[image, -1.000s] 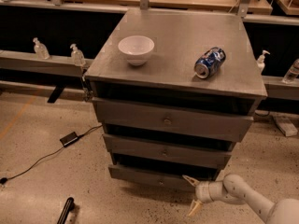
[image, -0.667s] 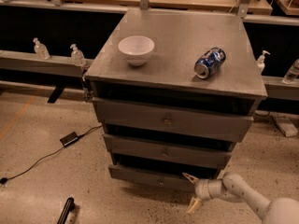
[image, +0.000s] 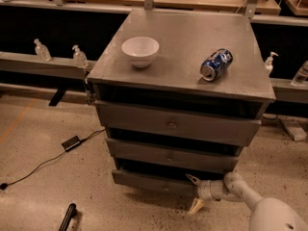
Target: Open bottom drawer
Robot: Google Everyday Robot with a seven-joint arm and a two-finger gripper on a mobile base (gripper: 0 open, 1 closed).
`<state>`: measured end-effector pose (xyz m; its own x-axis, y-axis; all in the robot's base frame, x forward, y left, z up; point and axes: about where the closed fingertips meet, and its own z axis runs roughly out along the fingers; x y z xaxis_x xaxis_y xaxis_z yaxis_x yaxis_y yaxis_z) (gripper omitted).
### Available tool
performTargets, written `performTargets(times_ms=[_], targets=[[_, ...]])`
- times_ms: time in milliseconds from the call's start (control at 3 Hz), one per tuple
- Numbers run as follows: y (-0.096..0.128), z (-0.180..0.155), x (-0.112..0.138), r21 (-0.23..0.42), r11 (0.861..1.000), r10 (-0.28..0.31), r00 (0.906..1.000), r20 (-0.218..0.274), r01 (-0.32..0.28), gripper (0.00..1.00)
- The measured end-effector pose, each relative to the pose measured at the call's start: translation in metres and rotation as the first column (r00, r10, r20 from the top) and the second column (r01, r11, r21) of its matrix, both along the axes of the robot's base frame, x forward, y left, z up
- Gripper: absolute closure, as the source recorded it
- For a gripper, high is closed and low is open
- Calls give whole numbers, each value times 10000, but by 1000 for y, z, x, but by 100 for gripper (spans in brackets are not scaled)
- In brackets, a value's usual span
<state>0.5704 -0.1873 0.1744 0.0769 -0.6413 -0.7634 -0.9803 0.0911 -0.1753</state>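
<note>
Bottom drawer, spread pincer at right end

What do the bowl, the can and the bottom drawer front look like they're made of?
Bowl: glossy white, probably ceramic or plastic. Can: printed blue metal, likely aluminium, with a bare silver end. Bottom drawer: matte grey, possibly painted wood or metal. The gripper, open, sits by its right end.

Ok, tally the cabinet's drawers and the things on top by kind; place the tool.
drawers: 3 (top drawer, middle drawer, bottom drawer)
white bowl: 1
blue can: 1
Total: 5
The tool sits open at the bottom drawer's right end.
</note>
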Motion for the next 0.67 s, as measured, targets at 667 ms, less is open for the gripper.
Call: performTargets(times_ms=[667], targets=[[-4, -4, 1, -103, 9999, -110, 9996, -275, 107, 46]])
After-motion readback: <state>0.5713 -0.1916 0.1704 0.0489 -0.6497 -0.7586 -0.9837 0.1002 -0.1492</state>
